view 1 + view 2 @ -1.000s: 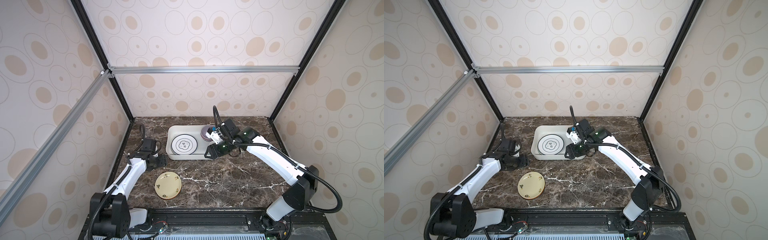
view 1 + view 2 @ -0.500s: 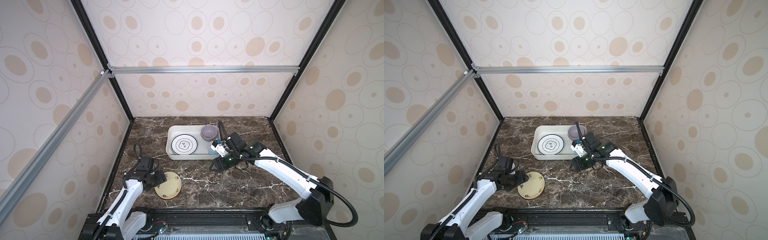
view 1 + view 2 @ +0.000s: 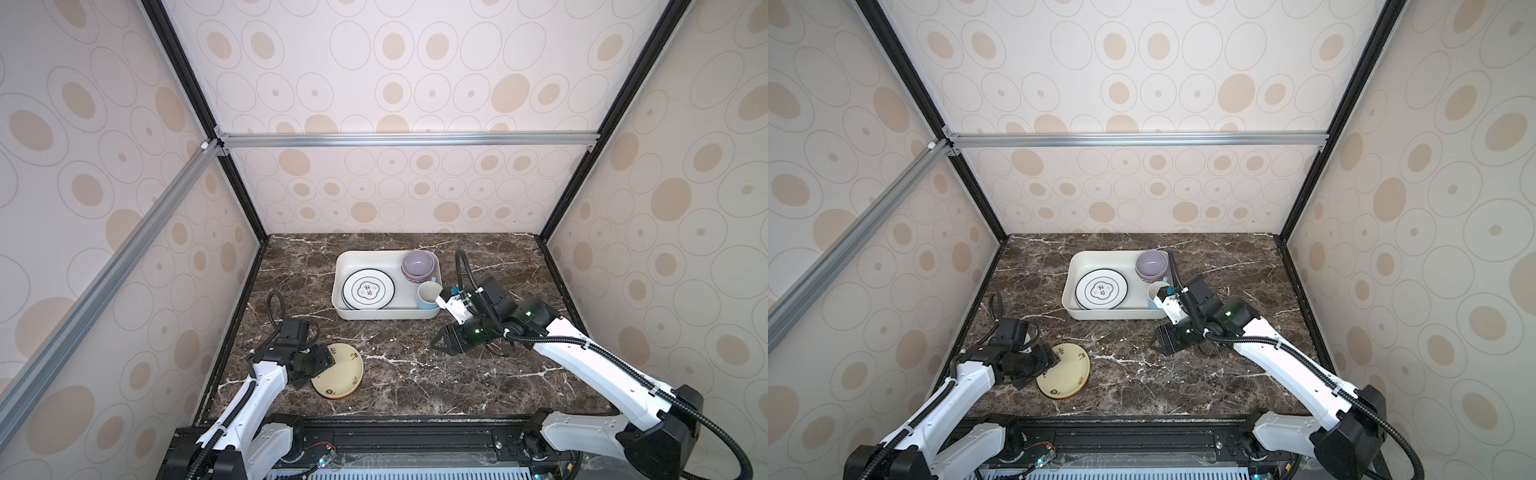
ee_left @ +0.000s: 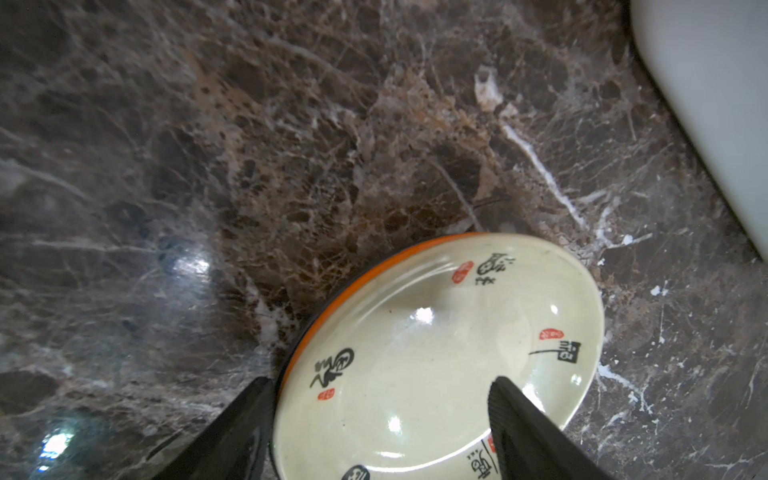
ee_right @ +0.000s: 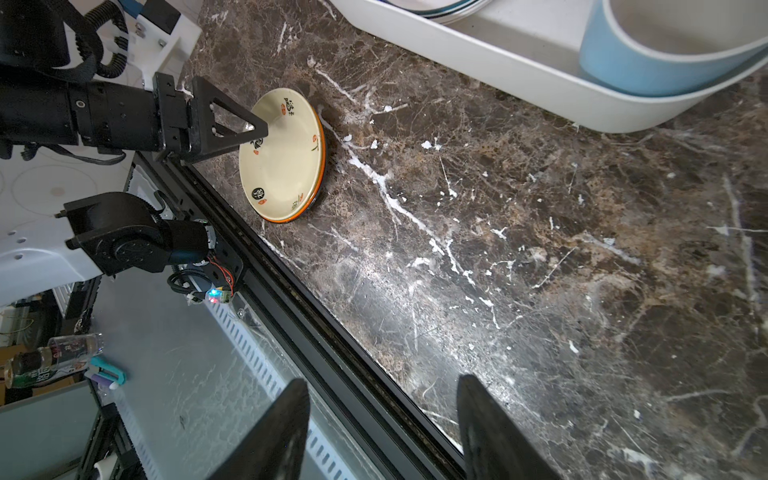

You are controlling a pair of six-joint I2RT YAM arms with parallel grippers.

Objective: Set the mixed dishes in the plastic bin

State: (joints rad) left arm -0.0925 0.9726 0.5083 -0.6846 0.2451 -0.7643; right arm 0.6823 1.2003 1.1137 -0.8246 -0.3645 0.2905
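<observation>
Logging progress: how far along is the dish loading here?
Done: dark-rimmed plate, lilac bowl and blue mug sit in the bin. In hand: open left tool straddles the rim of the pale yellow plate on the table. Left: grip and bin it. Right tool open, empty.

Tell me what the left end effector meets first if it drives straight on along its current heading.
The pale yellow round plate with the orange edge: its rim sits inside the open left end effector, so contact looks near immediate, though depth is unclear.
</observation>
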